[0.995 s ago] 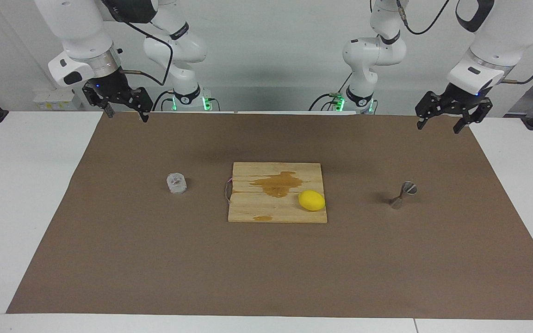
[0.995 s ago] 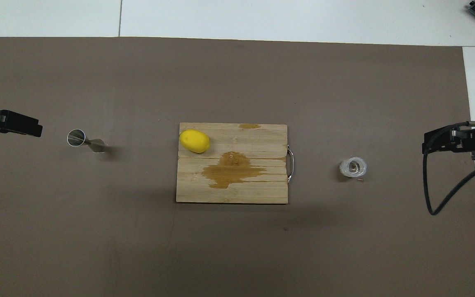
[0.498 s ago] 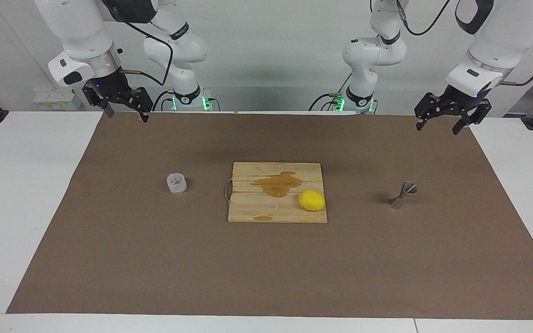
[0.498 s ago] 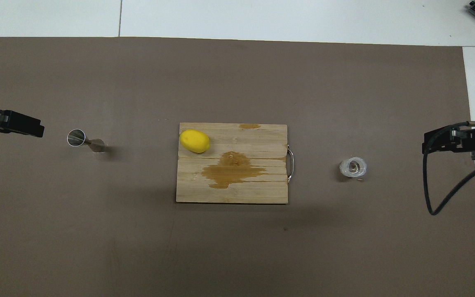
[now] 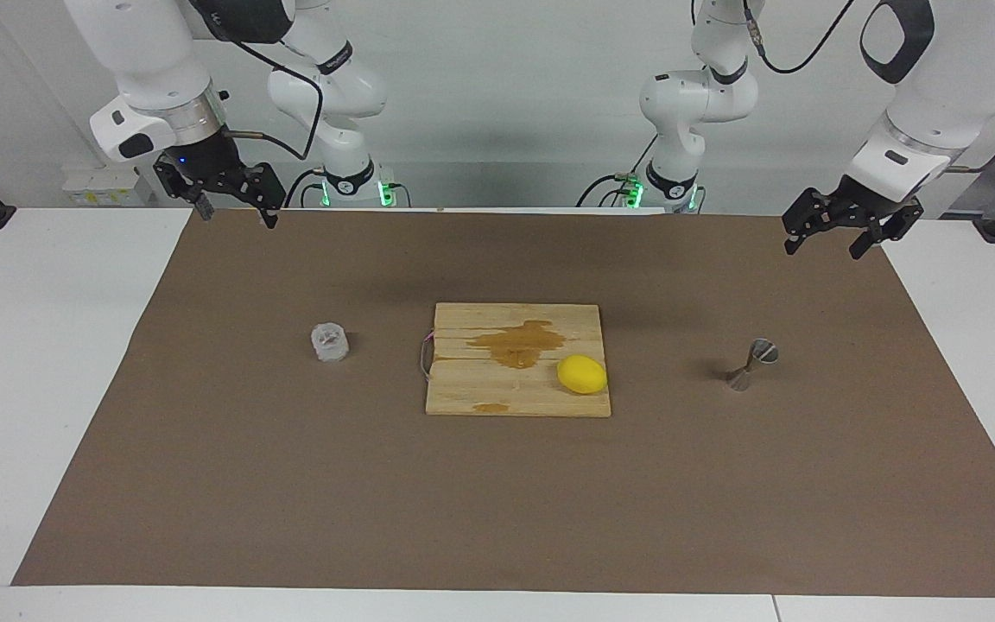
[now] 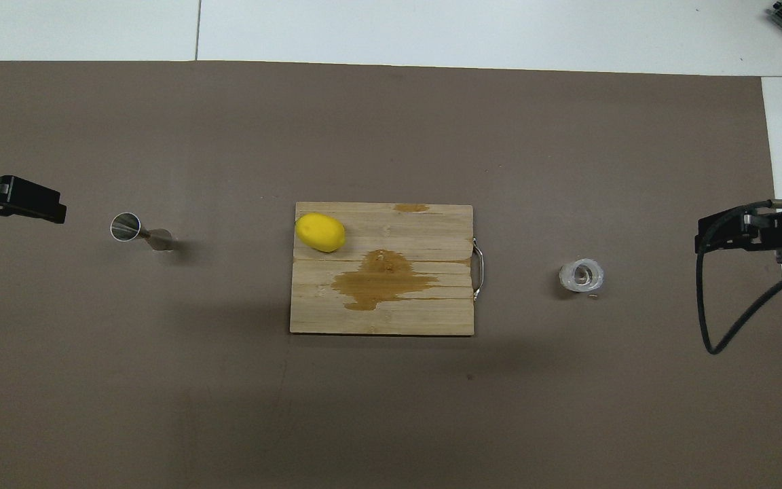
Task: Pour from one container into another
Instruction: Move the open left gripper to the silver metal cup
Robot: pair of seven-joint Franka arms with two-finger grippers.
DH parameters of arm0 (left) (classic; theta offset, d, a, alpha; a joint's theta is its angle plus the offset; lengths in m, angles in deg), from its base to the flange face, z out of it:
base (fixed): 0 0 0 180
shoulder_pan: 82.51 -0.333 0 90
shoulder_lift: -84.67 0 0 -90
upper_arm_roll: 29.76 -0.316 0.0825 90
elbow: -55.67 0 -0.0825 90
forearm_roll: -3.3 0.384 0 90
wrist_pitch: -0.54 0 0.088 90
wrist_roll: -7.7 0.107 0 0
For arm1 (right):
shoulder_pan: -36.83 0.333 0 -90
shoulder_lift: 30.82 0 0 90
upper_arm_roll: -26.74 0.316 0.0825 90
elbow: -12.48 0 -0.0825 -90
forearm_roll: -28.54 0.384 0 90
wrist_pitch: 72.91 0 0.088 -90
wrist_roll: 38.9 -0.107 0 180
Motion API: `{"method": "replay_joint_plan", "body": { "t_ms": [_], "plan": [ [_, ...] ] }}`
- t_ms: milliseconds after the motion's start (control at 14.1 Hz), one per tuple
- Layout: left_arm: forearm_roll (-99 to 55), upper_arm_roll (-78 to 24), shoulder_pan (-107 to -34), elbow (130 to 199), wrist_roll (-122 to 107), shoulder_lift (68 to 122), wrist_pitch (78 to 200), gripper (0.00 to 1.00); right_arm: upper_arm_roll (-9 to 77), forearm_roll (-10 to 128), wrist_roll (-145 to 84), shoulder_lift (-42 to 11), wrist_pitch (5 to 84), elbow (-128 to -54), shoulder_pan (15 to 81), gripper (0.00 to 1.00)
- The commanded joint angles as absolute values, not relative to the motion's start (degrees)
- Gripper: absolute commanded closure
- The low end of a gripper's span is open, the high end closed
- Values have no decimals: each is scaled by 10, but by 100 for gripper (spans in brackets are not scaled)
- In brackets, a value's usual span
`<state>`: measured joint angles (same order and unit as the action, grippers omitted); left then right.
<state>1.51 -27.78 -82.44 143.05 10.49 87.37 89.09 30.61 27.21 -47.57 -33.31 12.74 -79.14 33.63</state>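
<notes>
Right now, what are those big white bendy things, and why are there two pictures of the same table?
Those are two robot arms. Each ends in a black gripper with two fingers, like a pinching hand. One picture is taken from across the table, looking at the robots. The other looks down from above them, so everything appears flipped around. On the brown mat lies a wooden cutting board with a wet-looking stain and a yellow lemon on it. Toward the right arm's end stands a little clear glass. Toward the left arm's end stands a shiny metal measuring cup shaped like an hourglass. The left gripper and right gripper hang open above the mat's two short ends, about halfway along. Neither holds anything.
</notes>
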Motion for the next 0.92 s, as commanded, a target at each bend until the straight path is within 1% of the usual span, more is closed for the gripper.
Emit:
{"method": "replay_joint_plan", "body": {
  "t_ms": [0,71,284,569,853],
  "plan": [
    [4,-275,-836,1427,65,886,878,0,308,280,-461,-334,123,-792,331,0],
    [-10,-276,-838,1426,47,894,874,0,308,280,-461,-334,123,-792,331,0],
    [-74,-276,-879,1426,2,913,873,0,308,280,-461,-334,123,-792,331,0],
    [-89,-276,-901,1429,-63,938,863,0,308,280,-461,-334,123,-792,331,0],
    [-168,-276,-965,1436,-103,985,852,0,308,280,-461,-334,123,-792,331,0]
  ]
}}
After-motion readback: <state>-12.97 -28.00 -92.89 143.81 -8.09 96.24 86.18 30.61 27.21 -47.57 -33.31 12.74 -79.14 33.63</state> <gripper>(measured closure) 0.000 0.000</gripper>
